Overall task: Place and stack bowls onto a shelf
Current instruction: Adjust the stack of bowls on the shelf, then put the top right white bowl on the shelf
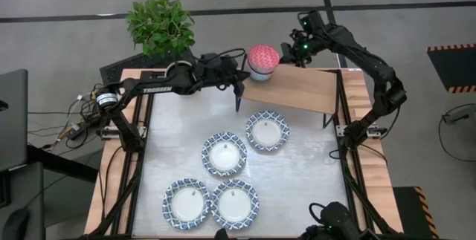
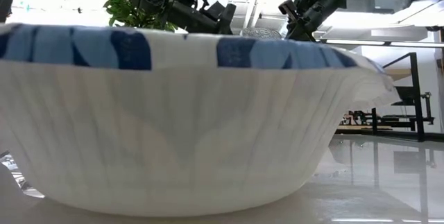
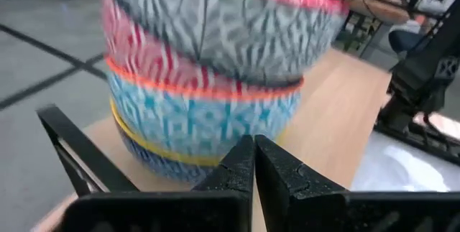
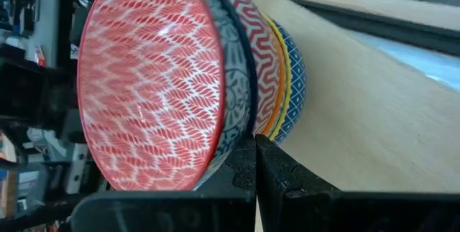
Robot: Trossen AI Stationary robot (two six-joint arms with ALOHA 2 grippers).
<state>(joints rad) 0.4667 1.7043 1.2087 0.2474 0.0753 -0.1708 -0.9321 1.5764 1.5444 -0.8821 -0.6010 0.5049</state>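
Both grippers, left gripper [image 1: 239, 79] and right gripper [image 1: 286, 53], fingers pressed together and empty, flank the stacked small bowls [image 1: 262, 61] at the shelf's [image 1: 309, 89] far-left end, apparently steadying them.

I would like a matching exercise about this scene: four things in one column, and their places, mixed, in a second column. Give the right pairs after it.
Things:
1. stack of small bowls
2. four wide blue-and-white bowls
3. plant
4. left gripper

Places:
A. on the tabletop, below the shelf in the high view
B. beyond the table's far left corner
C. beside the stack, at the shelf's left end
D. on the left end of the shelf

Pairs: 1-D, 2-A, 3-B, 4-C
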